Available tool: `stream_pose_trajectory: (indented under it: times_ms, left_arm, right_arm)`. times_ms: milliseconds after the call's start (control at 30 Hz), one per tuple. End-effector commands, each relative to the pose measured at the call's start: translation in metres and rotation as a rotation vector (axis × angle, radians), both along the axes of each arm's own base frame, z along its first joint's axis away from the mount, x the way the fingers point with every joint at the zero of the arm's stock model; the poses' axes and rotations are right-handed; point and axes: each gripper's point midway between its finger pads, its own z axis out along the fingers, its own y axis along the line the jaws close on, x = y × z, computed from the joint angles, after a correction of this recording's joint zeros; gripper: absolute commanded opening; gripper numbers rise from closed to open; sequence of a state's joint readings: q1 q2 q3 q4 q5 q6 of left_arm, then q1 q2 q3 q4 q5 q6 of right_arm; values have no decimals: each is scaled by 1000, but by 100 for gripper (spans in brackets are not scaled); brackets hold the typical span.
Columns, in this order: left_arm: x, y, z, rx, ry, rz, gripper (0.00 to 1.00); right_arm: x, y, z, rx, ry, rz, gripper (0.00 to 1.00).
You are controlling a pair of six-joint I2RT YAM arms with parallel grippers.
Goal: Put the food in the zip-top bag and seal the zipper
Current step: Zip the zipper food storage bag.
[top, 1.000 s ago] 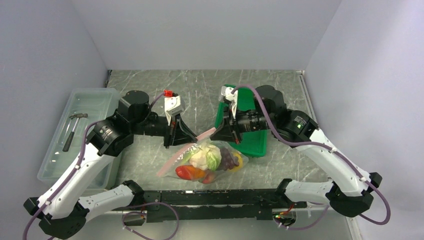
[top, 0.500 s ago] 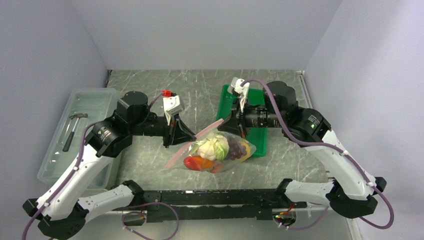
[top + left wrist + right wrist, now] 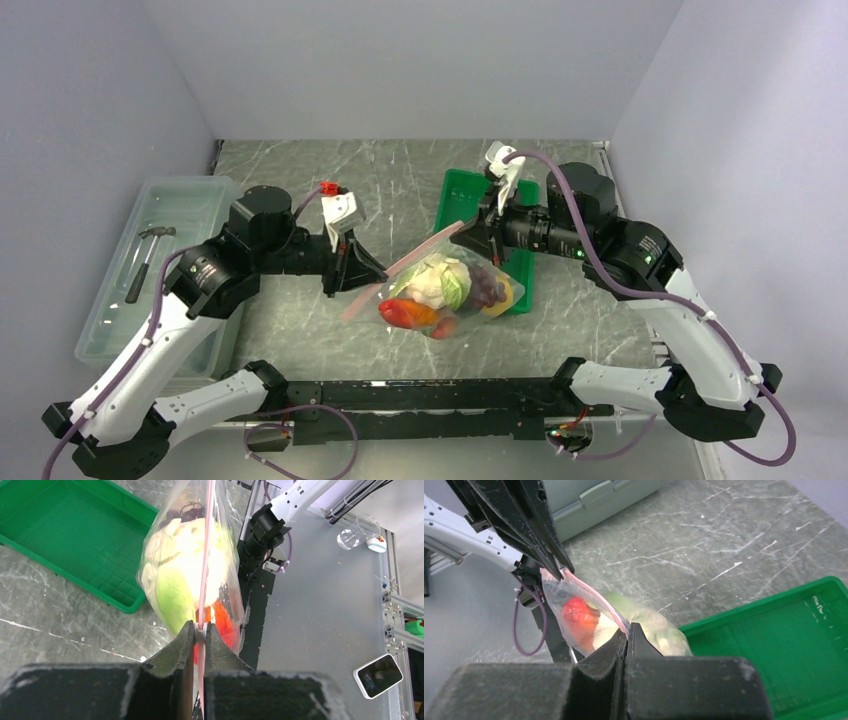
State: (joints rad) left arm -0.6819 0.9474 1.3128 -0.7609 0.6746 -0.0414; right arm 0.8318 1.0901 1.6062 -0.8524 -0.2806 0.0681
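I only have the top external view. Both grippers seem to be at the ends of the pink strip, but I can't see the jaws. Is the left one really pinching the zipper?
Observer: Yes. The left wrist view shows the left gripper shut on the zipper.
Operator: And the right?
Observer: The right gripper is shut on the zipper's other end, seen in its wrist view.
Operator: Any gap along the strip?
Observer: From the left wrist it reads as one thin pink line, with the leafy vegetable bulging right beside it. I cannot tell whether it is sealed.
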Motion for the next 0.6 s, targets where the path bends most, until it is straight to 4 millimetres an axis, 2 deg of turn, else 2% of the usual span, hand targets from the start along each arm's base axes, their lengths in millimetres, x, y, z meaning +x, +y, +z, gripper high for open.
stream_pose_trajectory:
  times_ms: [0,567]
  left_arm:
    - [-7,11,-9,43,20,16,0]
    - [-4,24,-14,70,8,100,0]
  right_arm:
    - [11,-22,80,194,-180,-133,0]
    - [39,-54,108,226,-236,-380,0]
